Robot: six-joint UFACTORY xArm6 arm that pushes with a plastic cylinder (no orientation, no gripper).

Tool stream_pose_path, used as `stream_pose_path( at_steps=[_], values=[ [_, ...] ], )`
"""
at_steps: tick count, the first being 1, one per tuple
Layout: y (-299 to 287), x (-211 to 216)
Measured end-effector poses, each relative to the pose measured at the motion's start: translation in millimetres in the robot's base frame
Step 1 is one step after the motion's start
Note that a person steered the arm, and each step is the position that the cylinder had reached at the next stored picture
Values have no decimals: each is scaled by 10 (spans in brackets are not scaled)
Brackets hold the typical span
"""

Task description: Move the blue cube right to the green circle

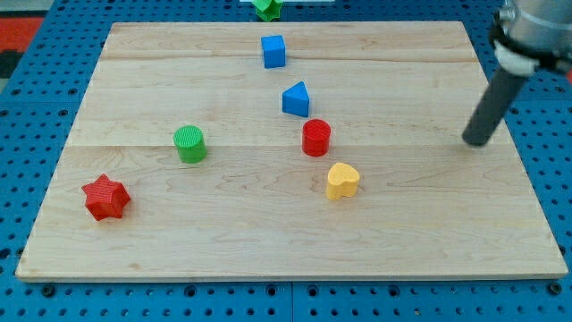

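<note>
Sitting at the view's right, my tip (477, 141) was well clear of the blue cube (273, 51) at the bench's (429, 224) top; green circle (189, 144) lay lower-left. Plain rod tool, nothing pinched.

The scene is lit brightly and evenly from above, with no dim areas. The wooden board (268, 224) is rendered pale, slightly washed out toward the view's top, but no hard glare is seen. Short, soft shadows are cast close beneath each block, as at the red cylinder (315, 138) and the yellow heart (341, 181). Focus is adequate across the board; block edges are somewhat soft and compression grain is visible. The rod is slightly blurred, and my tip (477, 141) is defined only as a dark end. Straight board edges show little distortion
</note>
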State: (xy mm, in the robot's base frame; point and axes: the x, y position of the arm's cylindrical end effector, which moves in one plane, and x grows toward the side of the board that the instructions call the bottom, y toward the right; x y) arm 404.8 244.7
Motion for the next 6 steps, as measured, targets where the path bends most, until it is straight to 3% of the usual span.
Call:
stream_pose_path(
  at_steps=[1,3,4,5,6],
  values=[
    [-38,-919],
    [-782,-2006],
    [-1910,-2013],
    [-2830,-1703],
    [-2949,-1143]
  ],
)
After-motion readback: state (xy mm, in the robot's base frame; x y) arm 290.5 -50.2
